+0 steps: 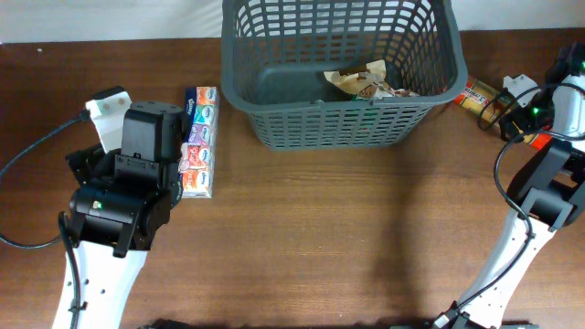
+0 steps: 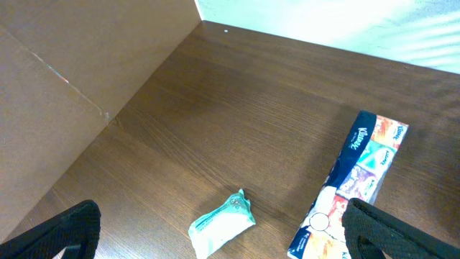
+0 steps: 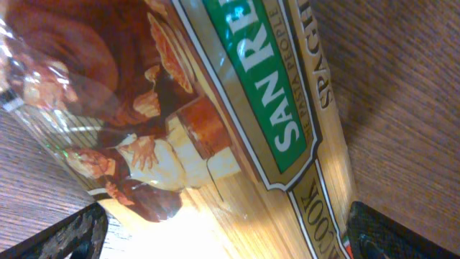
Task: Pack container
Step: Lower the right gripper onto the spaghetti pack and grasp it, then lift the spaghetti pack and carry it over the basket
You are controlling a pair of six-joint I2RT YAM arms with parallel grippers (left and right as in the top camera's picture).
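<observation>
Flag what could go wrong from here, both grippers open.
1. Right gripper straddles the glossy spaghetti pack; a long pack pinched off-centre may tilt or slip.
2. That pack lies close beside the basket; lifting it could catch the rim.
3. Left gripper is high over the table while the small teal packet and the Kleenex pack lie well below; closing now would grip neither.

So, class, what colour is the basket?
The basket is dark grey; overhead view shows it best.
</observation>
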